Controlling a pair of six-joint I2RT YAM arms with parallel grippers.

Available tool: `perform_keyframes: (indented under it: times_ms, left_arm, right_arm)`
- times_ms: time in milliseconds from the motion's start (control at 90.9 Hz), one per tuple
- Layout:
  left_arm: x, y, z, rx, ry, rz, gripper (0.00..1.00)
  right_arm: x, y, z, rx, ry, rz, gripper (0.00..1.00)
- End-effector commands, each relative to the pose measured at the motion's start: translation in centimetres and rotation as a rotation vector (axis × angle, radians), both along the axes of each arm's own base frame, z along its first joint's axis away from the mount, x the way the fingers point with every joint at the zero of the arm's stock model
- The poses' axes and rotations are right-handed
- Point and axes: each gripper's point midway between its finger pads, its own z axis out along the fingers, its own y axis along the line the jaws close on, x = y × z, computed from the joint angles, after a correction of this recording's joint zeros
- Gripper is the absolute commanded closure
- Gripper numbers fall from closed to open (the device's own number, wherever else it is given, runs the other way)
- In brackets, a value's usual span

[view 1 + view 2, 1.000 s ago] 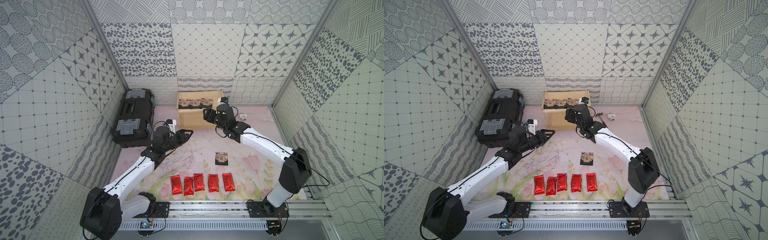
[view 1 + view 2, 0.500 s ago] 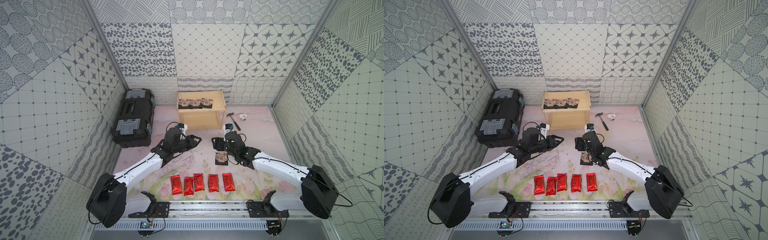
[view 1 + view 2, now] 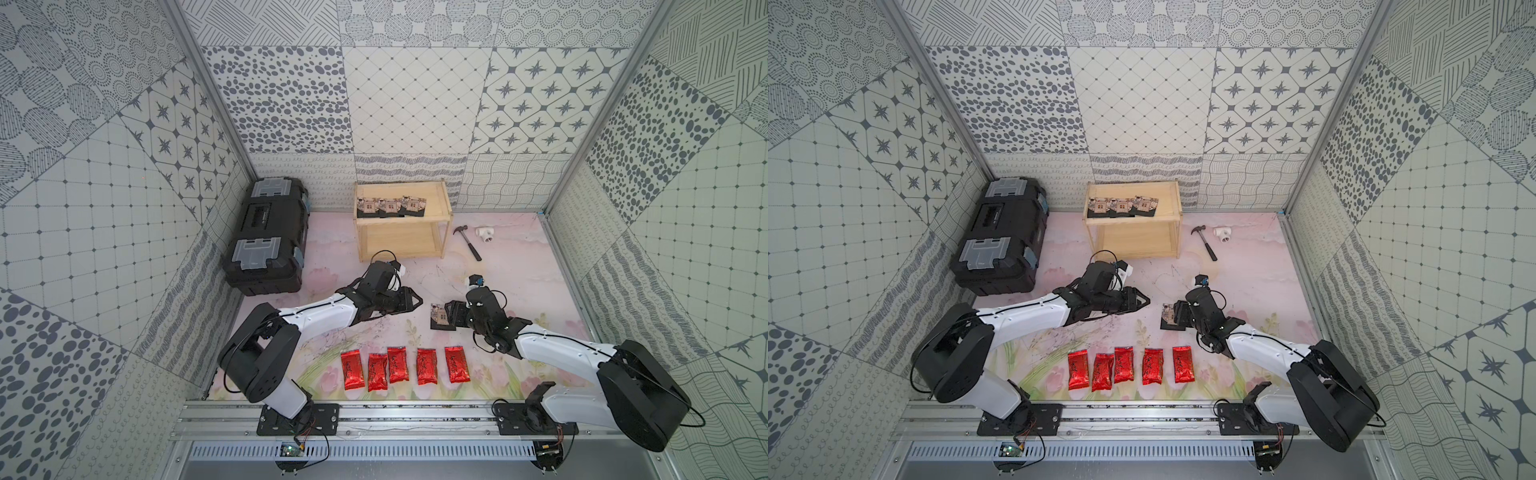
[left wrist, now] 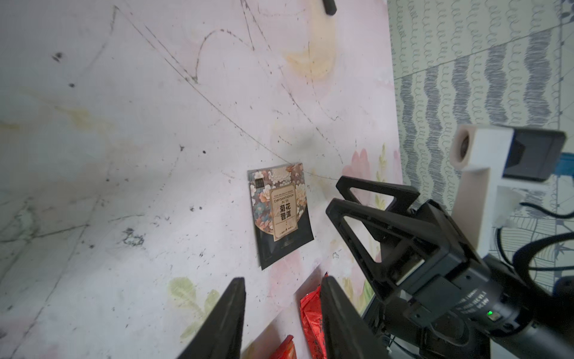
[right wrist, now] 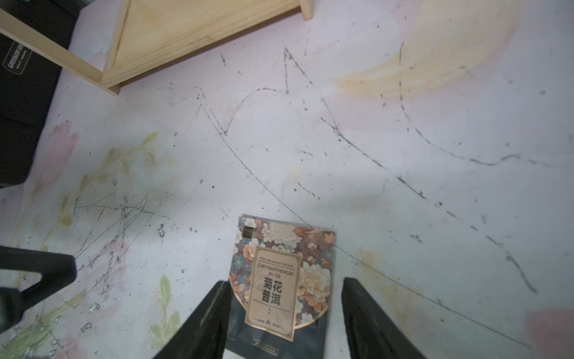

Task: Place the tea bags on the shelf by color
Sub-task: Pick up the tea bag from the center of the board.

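Note:
One black tea bag [image 3: 439, 318] with a beige label lies flat on the mat. My right gripper [image 5: 285, 281] is open and low over it. One finger overlaps the packet's edge and the other stands clear of it. My left gripper [image 3: 417, 301] is open and empty just left of that packet. Several red tea bags [image 3: 399, 368] lie in a row near the front edge; two red tea bags show between the left fingers. The shelf [image 3: 444, 195] stands at the back, with three black tea bags [image 3: 390, 206] on its top board; its lower board is bare.
A black toolbox [image 3: 268, 237] sits at the back left. A hammer [image 3: 467, 243] and a white pipe fitting [image 3: 484, 234] lie right of the shelf. Both grippers are close together mid-mat, a short gap between them.
My right arm has swung from the shelf's top board down to the black tea bag on the mat. My left arm has reached right toward it. Both sets of jaws have narrowed a little.

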Motion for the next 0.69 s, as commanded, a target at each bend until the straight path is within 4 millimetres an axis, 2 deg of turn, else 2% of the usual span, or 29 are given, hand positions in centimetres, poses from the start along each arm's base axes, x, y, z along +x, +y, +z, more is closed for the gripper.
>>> perform_keyframes:
  times_ms: [0, 55, 99, 330, 462, 682]
  left_arm:
    - [-0.5, -4.6, -0.1, -0.043, -0.054, -0.174, 0.57]
    - [-0.4, -5.9, -0.5, -0.043, -0.054, -0.205, 0.58]
    - [-0.3, -6.6, -1.6, -0.031, -0.040, -0.217, 0.58]
    - [0.6, -8.4, -3.9, -0.031, -0.014, -0.227, 0.61]
    - [0.8, -8.6, -4.8, -0.015, -0.004, -0.227, 0.61]
    - [0.6, -7.6, -6.0, 0.034, -0.011, -0.209, 0.61]
  right_arm:
    - [0.5, 0.5, 0.2, 0.144, 0.002, 0.005, 0.41]
    - [0.6, 0.2, 0.1, 0.172, 0.010, 0.002, 0.42]
    - [0.7, 0.1, 0.2, 0.196, 0.016, 0.002, 0.44]
    - [0.5, -0.8, -0.3, 0.254, 0.044, -0.025, 0.49]
    - [0.3, -0.6, -0.7, 0.275, 0.059, -0.027, 0.51]
    - [-0.2, -0.3, -1.5, 0.315, 0.093, -0.030, 0.53]
